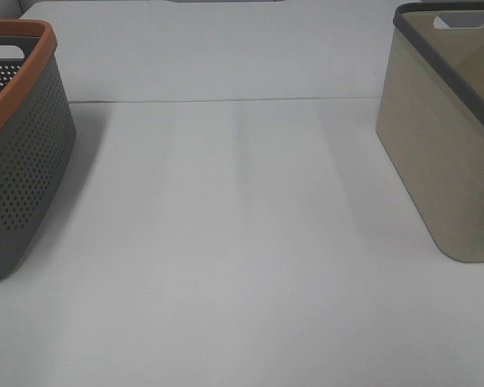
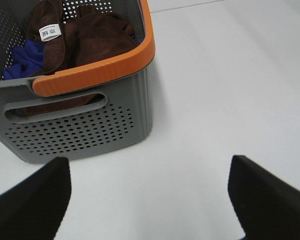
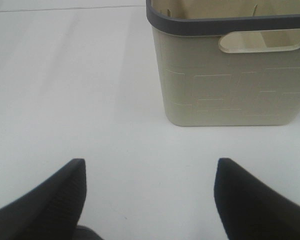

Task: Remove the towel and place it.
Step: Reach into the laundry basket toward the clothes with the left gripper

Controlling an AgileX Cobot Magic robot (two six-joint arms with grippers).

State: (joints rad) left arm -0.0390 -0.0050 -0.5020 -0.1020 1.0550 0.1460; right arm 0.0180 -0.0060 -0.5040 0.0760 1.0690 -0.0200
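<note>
The towel (image 2: 90, 40), dark reddish-brown with a small white label, lies crumpled inside the grey perforated basket (image 2: 85, 127) with the orange rim, beside a blue cloth (image 2: 25, 60). In the exterior high view that basket (image 1: 20, 161) stands at the left edge and the towel is hidden. My left gripper (image 2: 149, 195) is open over the bare table just in front of the basket, holding nothing. My right gripper (image 3: 149, 192) is open too, empty, short of the beige basket (image 3: 230, 80). Neither arm shows in the exterior high view.
The beige basket (image 1: 448, 137) with a dark grey rim stands at the right; what shows of its inside holds nothing. White table (image 1: 242, 242) stretches between the two baskets, with a seam line across it further back.
</note>
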